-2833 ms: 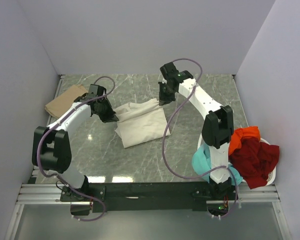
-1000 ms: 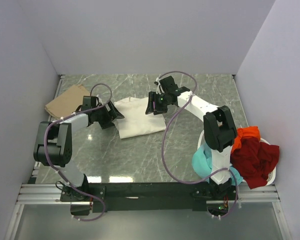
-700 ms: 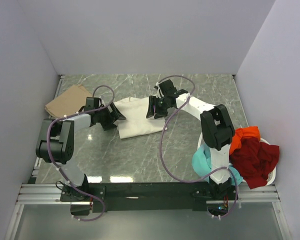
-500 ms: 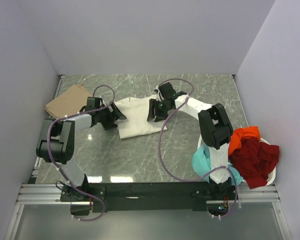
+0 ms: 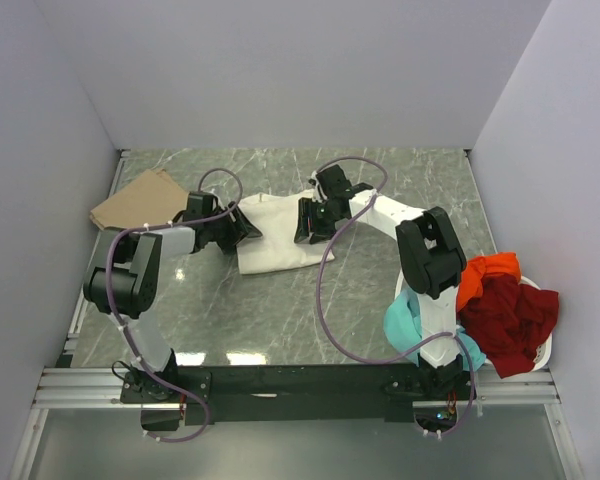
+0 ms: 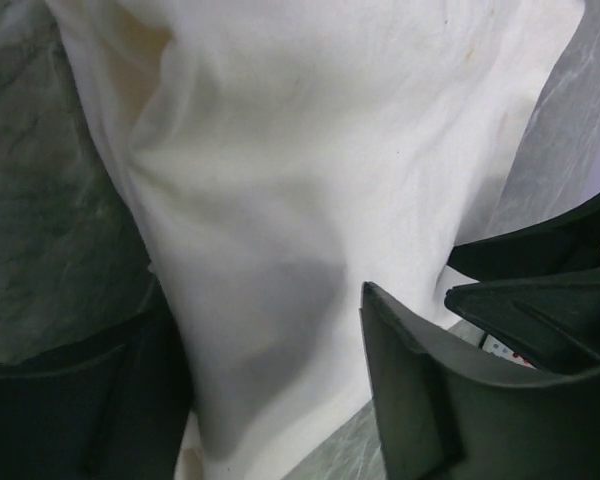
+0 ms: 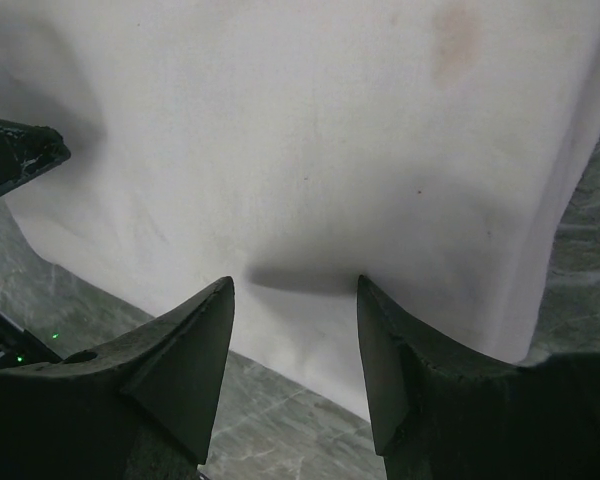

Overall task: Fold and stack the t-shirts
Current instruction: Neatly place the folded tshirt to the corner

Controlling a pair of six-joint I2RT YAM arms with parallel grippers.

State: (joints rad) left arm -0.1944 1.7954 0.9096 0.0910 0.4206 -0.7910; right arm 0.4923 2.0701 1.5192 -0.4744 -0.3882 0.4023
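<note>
cream-white t-shirt (image 5: 277,245) under r hand (image 7: 295,287), released; its fold btwn l hand (image 6: 265,300) jaws, grip can't tell.

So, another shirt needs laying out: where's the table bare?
Bare table: the near strip between the cream-white shirt and the near edge, and far right corner. Crowded: left gripper, right gripper on that shirt; tan shirt far left; basket near right.

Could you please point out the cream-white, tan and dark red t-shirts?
cream-white t-shirt (image 5: 275,245): top external view, middle of the cloth.
tan t-shirt (image 5: 138,200): top external view, centre of its flat panel.
dark red t-shirt (image 5: 510,318): top external view, middle of the bunched heap.
</note>
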